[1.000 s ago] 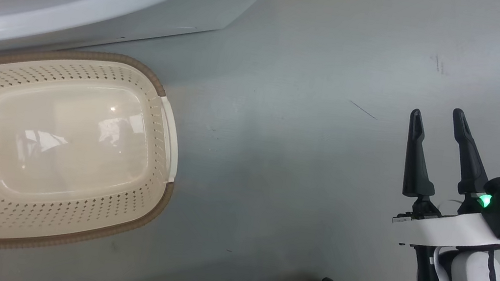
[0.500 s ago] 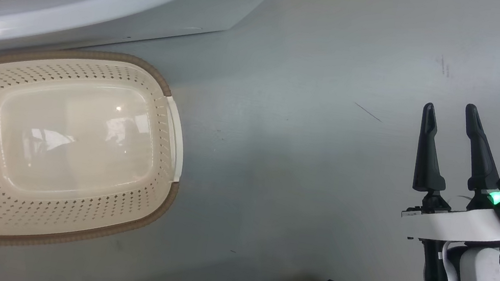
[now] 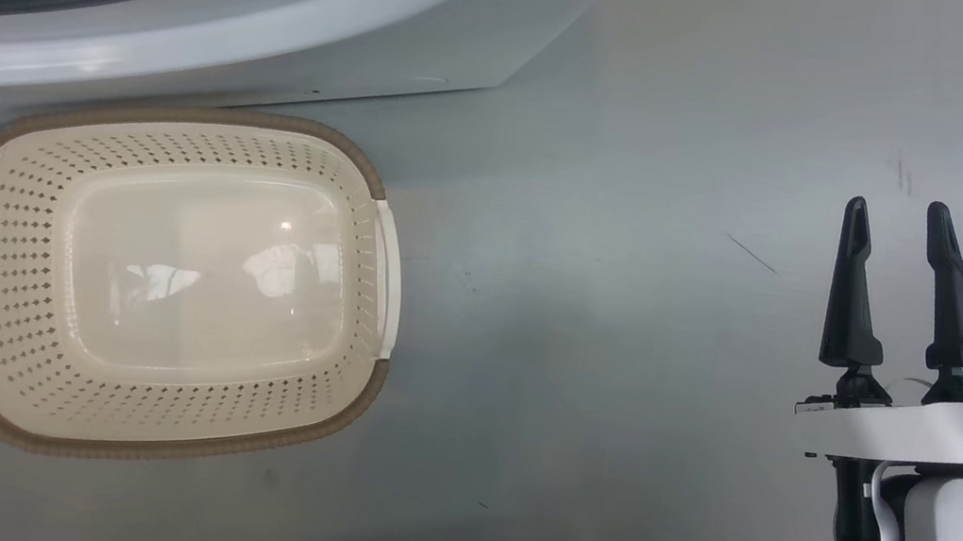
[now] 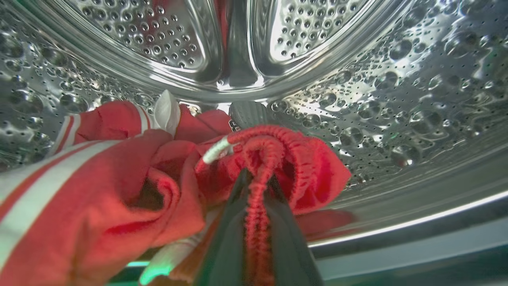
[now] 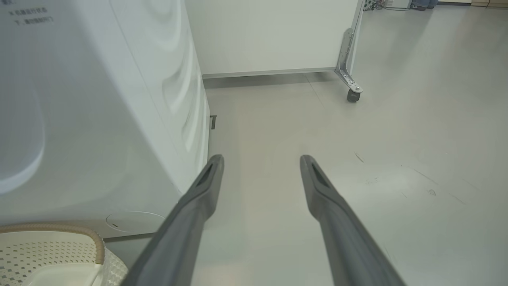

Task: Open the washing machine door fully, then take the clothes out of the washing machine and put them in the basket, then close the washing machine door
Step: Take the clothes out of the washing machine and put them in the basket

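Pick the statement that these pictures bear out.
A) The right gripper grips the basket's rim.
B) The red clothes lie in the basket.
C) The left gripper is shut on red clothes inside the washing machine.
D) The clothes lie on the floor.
C: the left wrist view shows the left gripper pinching a gathered red band of the clothes inside the washing machine; the basket holds nothing and the right gripper is open.

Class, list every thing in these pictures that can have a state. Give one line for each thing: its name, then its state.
the washing machine: port open, clothes in its drum.
the clothes: heaped inside the drum, a gathered red band pinched by the left gripper.
left gripper: shut on the clothes.
right gripper: open, holding nothing, above the floor.
the basket: upright on the floor, nothing in it.
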Available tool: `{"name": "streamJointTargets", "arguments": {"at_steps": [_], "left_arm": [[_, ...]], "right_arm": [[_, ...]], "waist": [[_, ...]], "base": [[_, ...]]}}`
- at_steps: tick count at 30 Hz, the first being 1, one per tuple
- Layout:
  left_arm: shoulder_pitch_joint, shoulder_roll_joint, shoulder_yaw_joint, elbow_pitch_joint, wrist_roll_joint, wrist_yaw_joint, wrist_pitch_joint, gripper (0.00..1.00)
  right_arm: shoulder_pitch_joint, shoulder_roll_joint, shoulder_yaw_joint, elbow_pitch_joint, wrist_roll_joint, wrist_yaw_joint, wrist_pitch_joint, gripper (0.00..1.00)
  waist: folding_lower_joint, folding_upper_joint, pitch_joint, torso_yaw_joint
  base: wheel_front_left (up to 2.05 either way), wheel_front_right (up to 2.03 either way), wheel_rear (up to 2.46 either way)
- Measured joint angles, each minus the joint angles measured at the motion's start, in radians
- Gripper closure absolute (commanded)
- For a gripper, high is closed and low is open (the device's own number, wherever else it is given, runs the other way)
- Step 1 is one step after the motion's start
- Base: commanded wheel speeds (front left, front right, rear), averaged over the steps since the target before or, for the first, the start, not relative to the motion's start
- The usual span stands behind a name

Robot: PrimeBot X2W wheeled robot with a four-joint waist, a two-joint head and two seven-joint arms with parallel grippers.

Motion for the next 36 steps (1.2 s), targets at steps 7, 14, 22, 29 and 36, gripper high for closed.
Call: {"name": "streamJointTargets", "arguments": {"at_steps": [7, 14, 22, 29, 36], "left_arm": [[0.066, -0.034, 0.001, -0.040, -0.002, -0.001, -0.143, 1.00], [0.183, -0.068, -0.006, -0.094, -0.001, -0.006, -0.300, 1.00], [0.327, -0.101, -0.032, -0.150, 0.026, -0.006, -0.360, 1.00], [0.428, -0.105, -0.041, -0.233, 0.053, 0.006, -0.360, 1.00], [0.556, -0.107, -0.044, -0.359, 0.085, 0.039, -0.364, 1.00]], "right_arm": [[0.001, 0.000, -0.010, 0.008, -0.016, 0.000, 0.000, 0.00], [0.016, 0.000, -0.019, 0.025, -0.026, 0.001, 0.000, 0.00], [0.046, -0.001, -0.042, 0.036, -0.043, 0.001, 0.000, 0.00], [0.088, -0.002, -0.046, 0.048, -0.051, 0.001, 0.000, 0.00], [0.125, -0.002, -0.031, 0.060, -0.068, 0.002, 0.000, 0.00]], "waist": [[0.0000, 0.0000, -0.038, 0.037], [0.0000, 0.0000, -0.096, 0.069], [0.0000, 0.0000, -0.171, 0.097], [0.0000, 0.0000, -0.236, 0.119], [0.0000, 0.0000, -0.313, 0.148]], "base": [[0.00, 0.00, 0.00], [0.00, 0.00, 0.00], [0.00, 0.00, 0.00], [0.00, 0.00, 0.00], [0.00, 0.00, 0.00]]}}
